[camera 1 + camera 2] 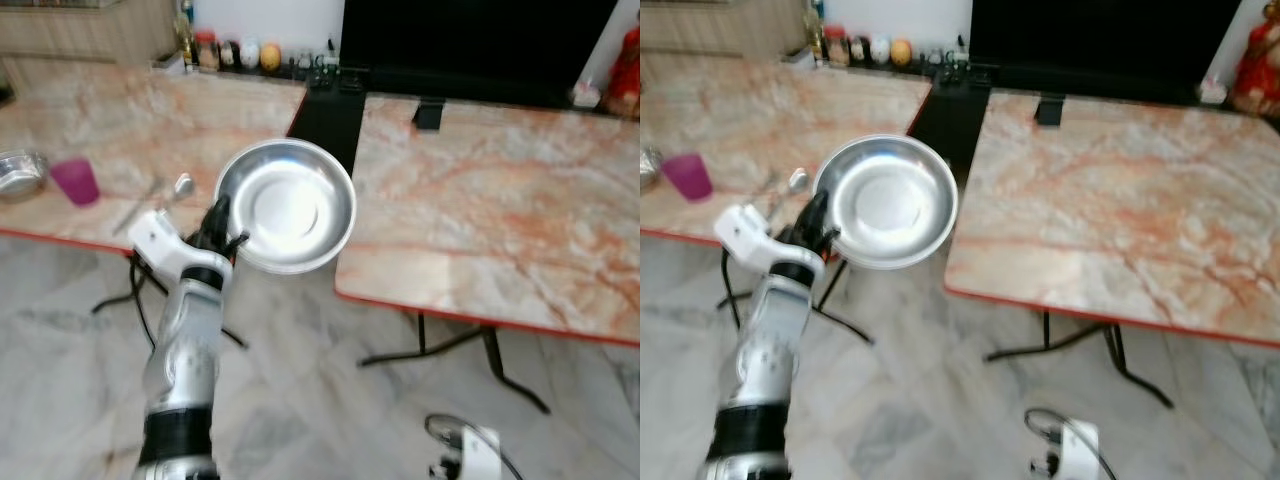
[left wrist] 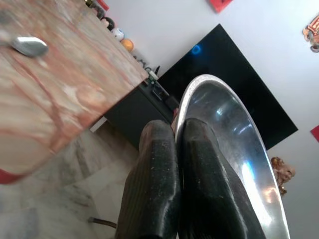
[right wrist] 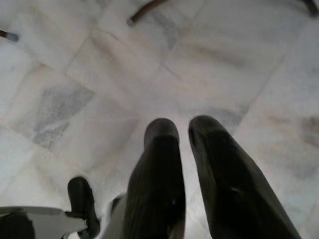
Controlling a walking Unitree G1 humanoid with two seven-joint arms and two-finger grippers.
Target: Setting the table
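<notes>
A round steel plate (image 1: 290,205) is held tilted in the air over the gap between two marble-topped tables, by the left table's (image 1: 120,120) near right corner. My left gripper (image 1: 222,228) is shut on the plate's left rim. In the left wrist view the two black fingers (image 2: 159,164) pinch the rim of the plate (image 2: 234,134). My right gripper (image 3: 183,127) hangs idle, pointing at the tiled floor, with a narrow gap between its fingers and nothing in it.
On the left table lie a pink cup (image 1: 76,182), a steel bowl (image 1: 18,172) and a spoon (image 1: 183,184). The right table (image 1: 500,210) has a small black object near its far edge. A black screen (image 1: 470,40) and several small jars (image 1: 240,52) stand at the back. Table legs (image 1: 500,365) cross the floor.
</notes>
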